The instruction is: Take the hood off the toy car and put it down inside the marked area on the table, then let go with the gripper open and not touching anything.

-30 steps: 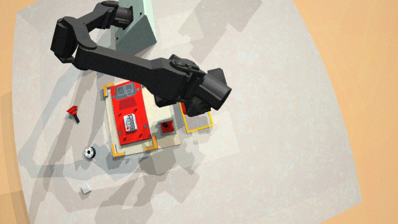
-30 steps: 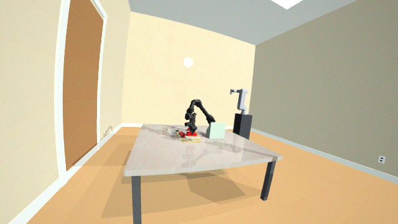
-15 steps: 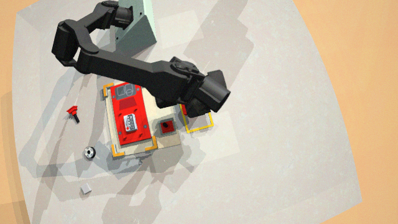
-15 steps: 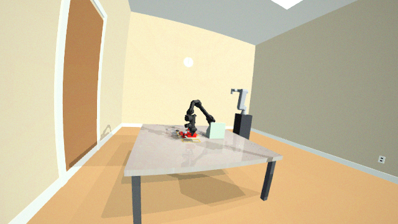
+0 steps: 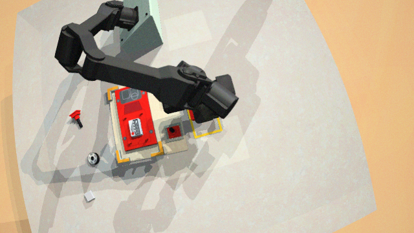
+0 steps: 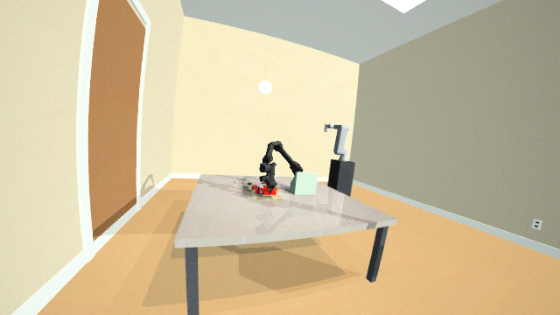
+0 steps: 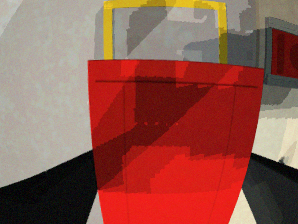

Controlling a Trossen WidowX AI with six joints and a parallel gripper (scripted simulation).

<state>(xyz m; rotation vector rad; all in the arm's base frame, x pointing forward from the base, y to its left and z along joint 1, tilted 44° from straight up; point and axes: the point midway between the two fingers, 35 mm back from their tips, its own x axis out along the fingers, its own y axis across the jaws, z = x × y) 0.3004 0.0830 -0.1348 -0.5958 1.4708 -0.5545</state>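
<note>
One red hood point(image 7: 172, 149) fills the wrist view, clamped between the fingers of the gripper point(image 5: 202, 114) and held over the table point(image 5: 291, 129), its far edge overlapping the near side of the one yellow-outlined marked area point(image 7: 165, 8). Whether the hood touches the table surface cannot be told. From above, only a sliver of red shows beside the arm's wrist, at the left side of that yellow outline point(image 5: 207, 133). Just to the left lies one toy car point(image 5: 135, 120), a red body on a cream base plate with orange corner marks; its top carries a small white-and-grey engine block point(image 5: 136, 127) with tiny red marks too small to read. Beside the car on the same plate sits one small red square block with a dark peg point(image 5: 174, 131). Farther left on the table, well apart from each other, are one red-headed black pin point(image 5: 76, 117), one black-and-white wheel point(image 5: 93, 158) and one small white cube point(image 5: 89, 196). A single pale green block point(image 5: 143, 32) carries the arm's base. In the exterior view a second, white arm point(image 6: 339, 140) stands on a black pedestal beyond the table. No writing or brand can be read anywhere.
</note>
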